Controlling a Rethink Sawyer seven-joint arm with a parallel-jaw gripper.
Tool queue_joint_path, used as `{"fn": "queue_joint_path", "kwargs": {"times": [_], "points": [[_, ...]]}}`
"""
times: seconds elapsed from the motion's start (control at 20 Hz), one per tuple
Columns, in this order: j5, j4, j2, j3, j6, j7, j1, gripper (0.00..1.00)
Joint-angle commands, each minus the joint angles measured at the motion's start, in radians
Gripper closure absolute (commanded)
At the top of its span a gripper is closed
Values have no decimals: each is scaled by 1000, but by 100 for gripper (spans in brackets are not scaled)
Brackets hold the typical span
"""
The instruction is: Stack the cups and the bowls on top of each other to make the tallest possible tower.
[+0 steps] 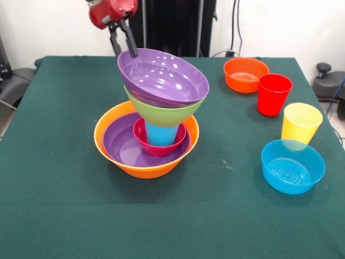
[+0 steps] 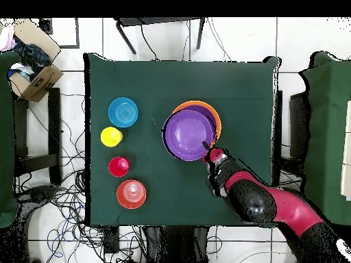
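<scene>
Nearest the front camera on the green tabletop, off to one side: small blue bowl, then yellow cup, red cup and small orange bowl farther back, all upright, all well apart from the tower.

Tower near the tabletop's middle: large orange bowl as base, purple bowl nested inside, small pink-red bowl in that, blue cup standing in the pink-red one, lime green bowl perched on the cup, second purple bowl on top, visibly tilted toward the camera.

Behind and above: gripper with dark fingers straddling the far rim of the top purple bowl, one inside, one outside.

Step in hand: withdrawing the open gripper from that top bowl, already set down. Best done by lifting gently straight up, no sideways drag, since the narrow cup likely makes everything above it wobbly.
</scene>
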Motion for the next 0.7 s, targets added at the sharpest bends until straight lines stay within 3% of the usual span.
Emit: {"fn": "queue_joint_path", "kwargs": {"times": [0.05, 0.25, 0.4, 0.7], "points": [[33, 20, -49, 29, 149, 1, 10, 0], [35, 7, -49, 31, 172, -10, 3, 0], [61, 8, -92, 57, 222, -19, -10, 0], [199, 64, -207, 199, 288, 36, -52, 0]]}}
